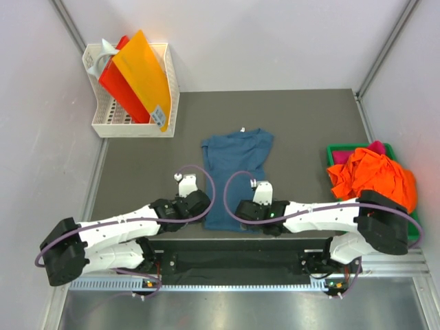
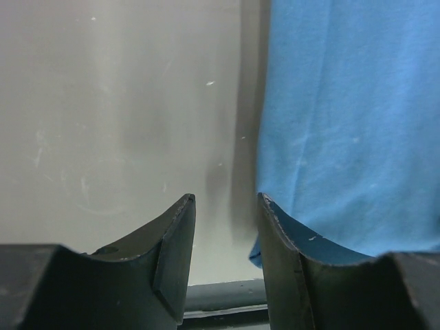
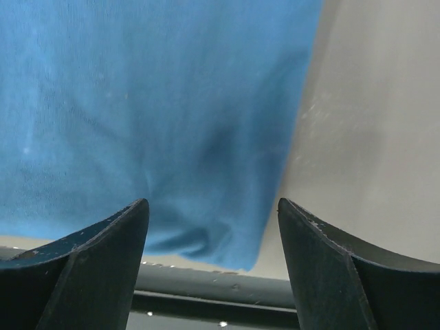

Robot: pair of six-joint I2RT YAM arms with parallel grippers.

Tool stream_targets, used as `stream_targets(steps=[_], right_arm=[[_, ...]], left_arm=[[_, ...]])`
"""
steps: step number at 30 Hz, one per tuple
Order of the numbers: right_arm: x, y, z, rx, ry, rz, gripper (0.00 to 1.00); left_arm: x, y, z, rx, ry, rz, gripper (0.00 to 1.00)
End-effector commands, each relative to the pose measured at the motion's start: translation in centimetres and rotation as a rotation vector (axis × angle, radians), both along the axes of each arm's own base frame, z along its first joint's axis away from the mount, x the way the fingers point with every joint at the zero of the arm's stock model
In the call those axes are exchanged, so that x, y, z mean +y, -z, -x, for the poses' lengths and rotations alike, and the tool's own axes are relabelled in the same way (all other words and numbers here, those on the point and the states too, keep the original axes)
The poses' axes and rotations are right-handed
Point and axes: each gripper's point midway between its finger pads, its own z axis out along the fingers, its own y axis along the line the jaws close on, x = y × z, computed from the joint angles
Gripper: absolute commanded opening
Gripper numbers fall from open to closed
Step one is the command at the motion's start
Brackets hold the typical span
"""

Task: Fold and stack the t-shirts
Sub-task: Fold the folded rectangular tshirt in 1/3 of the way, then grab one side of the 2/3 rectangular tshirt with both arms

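Near edge of the worktop (image 1: 302, 117), left arm (image 1: 117, 230) — left jaws partly open, gripping nothing; bare surface shows in the gap, with the blue t-shirt (image 1: 235, 179) just beside them at its left side edge.
Near edge, right arm (image 1: 323, 210) — right jaws spread wide and empty, over the shirt's near right corner.
Blue t-shirt: middle of the worktop, flat, folded narrow lengthwise, hem toward the near edge, collar toward the far edge.
Green tray (image 1: 337, 148), right edge: heaped orange t-shirt (image 1: 371, 175), magenta t-shirt (image 1: 376, 146) showing behind it.
White basket (image 1: 130, 127), far left corner: orange sheet (image 1: 141, 72) and red sheet (image 1: 120, 86) standing tilted inside.
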Motion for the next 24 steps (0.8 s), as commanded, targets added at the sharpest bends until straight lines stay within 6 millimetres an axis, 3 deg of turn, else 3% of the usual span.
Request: stream_targets(steps=[1, 7, 15, 24], right_arm=[[1.9, -0.7, 0.2, -0.022, 0.068, -0.056, 0.75], [1.4, 0.1, 1.3, -0.005, 0.089, -0.049, 0.71], [-1.4, 1.1, 2.1, 0.007, 0.158, -0.053, 0.67], [-2.2, 1.8, 2.5, 0.02, 0.17, -0.036, 0.66]], left_arm=[[-1.4, -1.1, -0.6, -0.042, -0.011, 0.091, 0.47], [-1.8, -1.0, -0.4, -0.037, -0.005, 0.095, 0.47], [-3.5, -1.6, -0.1, -0.046, 0.045, 0.092, 0.47], [-3.9, -0.1, 0.7, 0.008, 0.053, 0.051, 0.46]])
